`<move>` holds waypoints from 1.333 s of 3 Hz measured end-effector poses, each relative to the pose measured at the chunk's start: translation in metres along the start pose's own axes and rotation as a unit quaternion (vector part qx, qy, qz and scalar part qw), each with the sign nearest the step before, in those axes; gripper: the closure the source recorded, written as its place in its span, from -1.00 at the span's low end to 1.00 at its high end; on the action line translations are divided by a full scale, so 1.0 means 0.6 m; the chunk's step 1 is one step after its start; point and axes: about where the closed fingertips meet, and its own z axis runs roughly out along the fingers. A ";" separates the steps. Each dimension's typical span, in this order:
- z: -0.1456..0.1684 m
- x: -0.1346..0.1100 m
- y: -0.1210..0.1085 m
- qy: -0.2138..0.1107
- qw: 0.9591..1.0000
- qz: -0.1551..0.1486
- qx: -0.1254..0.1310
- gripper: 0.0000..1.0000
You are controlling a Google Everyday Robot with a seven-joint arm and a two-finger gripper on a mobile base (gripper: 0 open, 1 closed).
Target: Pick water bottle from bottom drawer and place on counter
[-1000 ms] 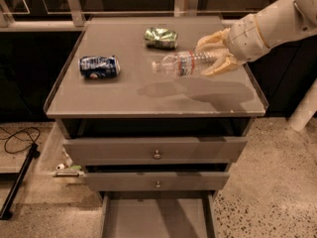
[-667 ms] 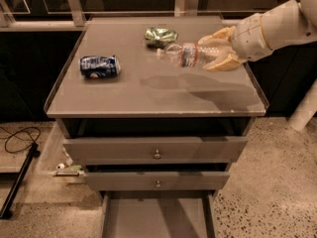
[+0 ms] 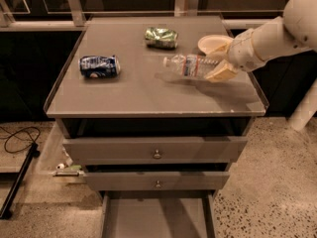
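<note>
The water bottle [image 3: 190, 65], clear with a white cap and a red-and-blue label, lies on its side just above the right part of the counter [image 3: 133, 93], cap pointing left. My gripper [image 3: 208, 59] reaches in from the right and is shut on the bottle's base end, one finger above it and one below. The bottle's shadow falls on the counter right under it. The bottom drawer [image 3: 156, 217] stands pulled open at the foot of the cabinet, and its grey floor shows nothing in it.
A crushed blue can [image 3: 99, 66] lies on the counter's left side and a crushed green can [image 3: 161, 37] at the back middle. Two upper drawers with knobs [image 3: 157, 154] stand slightly ajar. A cable [image 3: 17, 140] lies on the floor to the left.
My gripper carried the bottle slightly up and back over the counter, then came down again; the bottle now hangs lower, close to the counter top.
</note>
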 end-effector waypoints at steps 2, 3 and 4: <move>0.043 0.021 0.013 0.015 0.999 0.031 -0.021 0.61; 0.043 0.021 0.013 0.015 0.999 0.031 -0.021 0.18; 0.043 0.021 0.013 0.015 0.999 0.031 -0.021 -0.32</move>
